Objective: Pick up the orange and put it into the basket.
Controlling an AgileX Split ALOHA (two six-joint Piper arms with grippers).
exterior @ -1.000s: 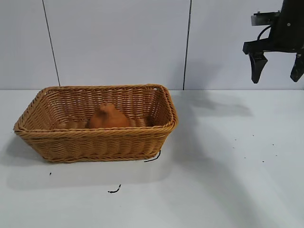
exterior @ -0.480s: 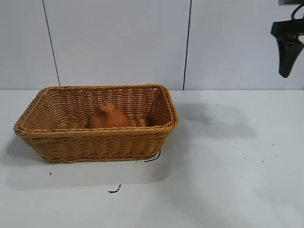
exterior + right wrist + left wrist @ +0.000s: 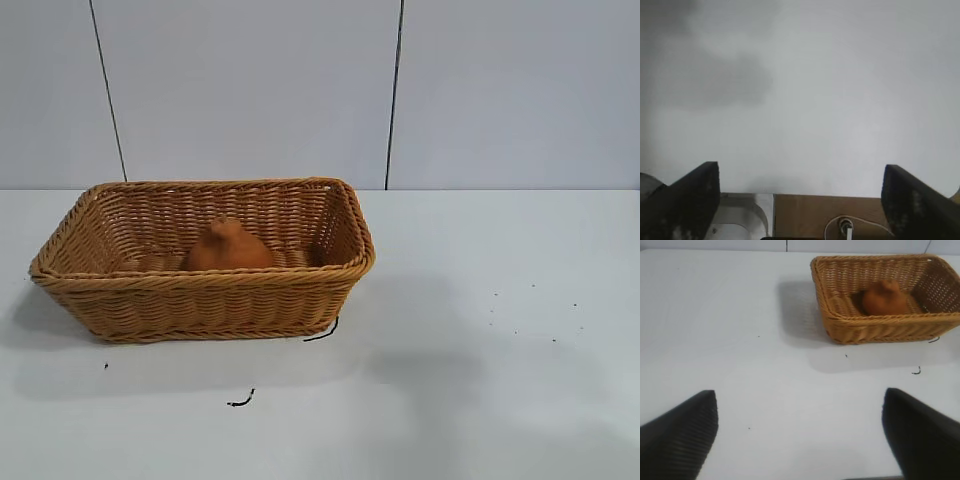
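Observation:
The orange [image 3: 227, 247], a matte orange-brown lump with a small nub on top, lies inside the tan wicker basket [image 3: 205, 298] at the table's left. Both also show in the left wrist view: the orange [image 3: 883, 298] in the basket [image 3: 875, 329], far from my left gripper [image 3: 800, 427], which is open and empty over bare white table. My right gripper [image 3: 800, 192] is open and empty; its wrist view shows white table and the table's edge. Neither gripper shows in the exterior view.
A short dark thread [image 3: 240, 401] lies on the table in front of the basket, and another [image 3: 322, 331] at its front right corner. Small dark specks [image 3: 553, 340] dot the table's right side. A brown surface with a white cable [image 3: 842, 225] lies past the table edge.
My right gripper has risen up and to the right, out of the exterior view. Its shadow on the table has shifted toward the front. The orange and basket have not moved.

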